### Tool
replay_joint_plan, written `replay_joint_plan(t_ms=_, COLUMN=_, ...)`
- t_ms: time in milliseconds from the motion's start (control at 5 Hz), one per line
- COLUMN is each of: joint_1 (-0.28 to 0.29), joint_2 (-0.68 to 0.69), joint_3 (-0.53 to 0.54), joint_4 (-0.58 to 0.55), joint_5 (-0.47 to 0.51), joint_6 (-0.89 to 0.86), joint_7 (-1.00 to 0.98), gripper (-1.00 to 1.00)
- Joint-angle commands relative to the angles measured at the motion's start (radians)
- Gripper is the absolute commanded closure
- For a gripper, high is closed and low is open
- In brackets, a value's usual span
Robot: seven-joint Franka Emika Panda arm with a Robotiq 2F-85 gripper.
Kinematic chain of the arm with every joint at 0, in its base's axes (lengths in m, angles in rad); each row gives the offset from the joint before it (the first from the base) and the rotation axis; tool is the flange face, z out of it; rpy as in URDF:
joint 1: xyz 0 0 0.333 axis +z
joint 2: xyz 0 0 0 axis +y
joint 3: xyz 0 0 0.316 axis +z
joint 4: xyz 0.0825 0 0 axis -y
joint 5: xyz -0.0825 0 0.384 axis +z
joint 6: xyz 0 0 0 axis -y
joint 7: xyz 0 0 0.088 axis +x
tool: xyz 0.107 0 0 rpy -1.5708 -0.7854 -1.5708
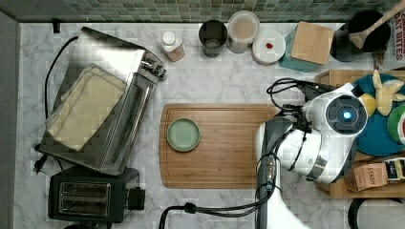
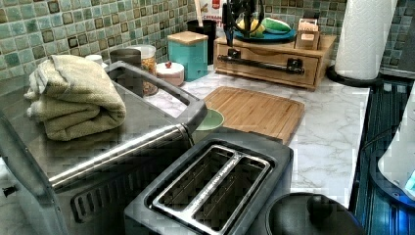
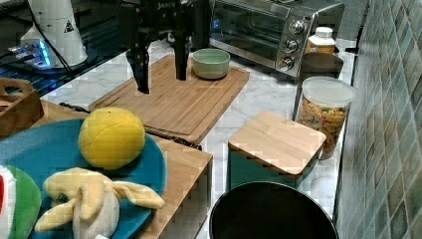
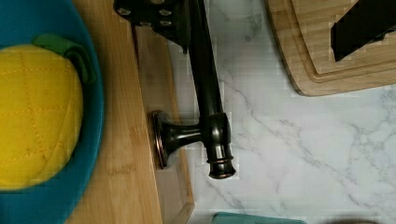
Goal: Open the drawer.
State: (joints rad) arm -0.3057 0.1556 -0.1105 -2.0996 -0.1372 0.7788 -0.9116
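My end effector (image 3: 159, 82) hangs with its fingers wide apart, holding nothing, near the drawer's handle. The drawer (image 2: 266, 66) sits shut in the wooden box at the desk's far edge in the left view. I think it slides stiffly. Its black bar handle (image 4: 205, 84) looks hard and smooth, so I'd grab mid-bar. The bare desk (image 4: 299, 154) gives pulling room.
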Motion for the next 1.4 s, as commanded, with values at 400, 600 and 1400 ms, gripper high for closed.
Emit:
replay_joint_plan(t_ms=400, joint_1=-0.06, joint_2=0.111, joint_3=-0.037, joint_4=0.033, joint_5=-0.034, joint_6=0.072, joint_7=-0.259, gripper=-1.0)
replay_joint_plan(t_ms=600, joint_1=-0.056, joint_2=0.114, joint_3=-0.051, joint_4=0.012, joint_5=-0.052, joint_6=0.111, joint_7=-0.225, gripper=-1.0)
replay_joint_plan(t_ms=1400, joint_1=-0.074, joint_2=0.194, joint_3=0.005, joint_4=-0.054, joint_5=0.076, joint_6=0.193, joint_7=-0.205, gripper=-1.0)
